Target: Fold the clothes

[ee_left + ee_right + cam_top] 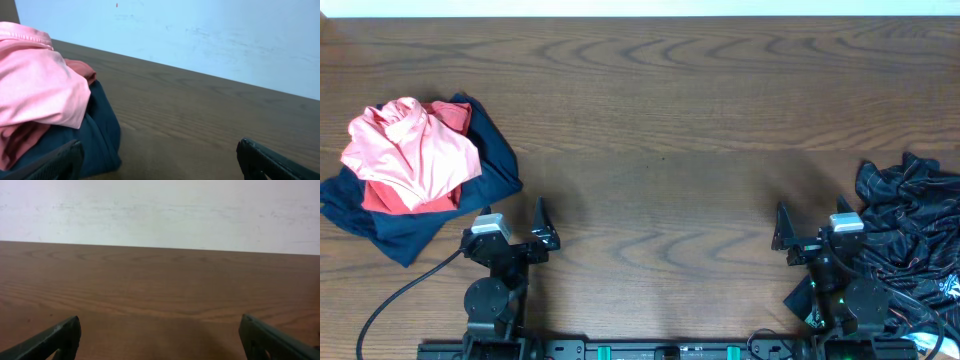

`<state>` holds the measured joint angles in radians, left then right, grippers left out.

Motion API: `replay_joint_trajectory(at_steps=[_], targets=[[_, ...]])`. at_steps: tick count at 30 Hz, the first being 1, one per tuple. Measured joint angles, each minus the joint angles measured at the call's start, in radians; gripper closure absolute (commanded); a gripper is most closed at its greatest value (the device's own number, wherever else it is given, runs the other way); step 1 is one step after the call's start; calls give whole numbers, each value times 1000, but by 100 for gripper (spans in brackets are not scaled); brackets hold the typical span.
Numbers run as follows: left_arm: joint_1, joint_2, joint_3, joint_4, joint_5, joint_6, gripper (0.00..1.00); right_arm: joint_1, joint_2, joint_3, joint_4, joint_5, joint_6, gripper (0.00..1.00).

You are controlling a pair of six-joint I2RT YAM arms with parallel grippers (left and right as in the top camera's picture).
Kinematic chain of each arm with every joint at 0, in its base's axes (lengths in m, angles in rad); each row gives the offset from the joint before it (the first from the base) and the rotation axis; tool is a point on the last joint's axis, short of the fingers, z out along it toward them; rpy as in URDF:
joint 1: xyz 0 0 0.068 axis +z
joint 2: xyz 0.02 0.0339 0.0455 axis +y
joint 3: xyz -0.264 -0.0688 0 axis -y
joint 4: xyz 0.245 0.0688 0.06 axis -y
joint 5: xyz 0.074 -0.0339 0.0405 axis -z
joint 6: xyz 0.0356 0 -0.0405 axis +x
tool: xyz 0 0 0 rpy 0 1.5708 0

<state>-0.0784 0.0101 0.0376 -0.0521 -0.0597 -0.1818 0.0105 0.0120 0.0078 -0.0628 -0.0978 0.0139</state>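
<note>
— How are the arms sitting?

— Both are raised at the near edge of the table [660,120], well apart. The left gripper [545,226] is level above the tabletop, jaws spread wide, nothing between them. The right gripper [784,232] is the same: wide, empty, aimed across bare wood toward the wall.

— And the pink T-shirt [415,150]?

— Crumpled at the table's left side, on top of a pile with a red-orange shirt [382,197] and a navy garment [492,160] under it. It lies near the left gripper but not touching it.

— Anything by the right arm?

— A black patterned garment [910,220], heaped just beside it.
</note>
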Motion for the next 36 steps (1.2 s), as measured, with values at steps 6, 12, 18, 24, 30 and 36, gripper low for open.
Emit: replay_joint_trajectory(at_steps=[6, 12, 18, 24, 30, 36], targets=[[0, 0, 0, 1, -1, 0, 2, 0, 0, 0, 0, 0, 0, 1], [0, 0, -14, 38, -8, 0, 2, 0, 0, 0, 0, 0, 0, 1], [0, 0, -28, 116, -7, 0, 2, 0, 0, 0, 0, 0, 0, 1], [0, 0, -18, 30, 11, 0, 2, 0, 0, 0, 0, 0, 0, 1], [0, 0, -16, 26, 27, 0, 2, 0, 0, 0, 0, 0, 0, 1], [0, 0, -16, 25, 30, 0, 2, 0, 0, 0, 0, 0, 0, 1]])
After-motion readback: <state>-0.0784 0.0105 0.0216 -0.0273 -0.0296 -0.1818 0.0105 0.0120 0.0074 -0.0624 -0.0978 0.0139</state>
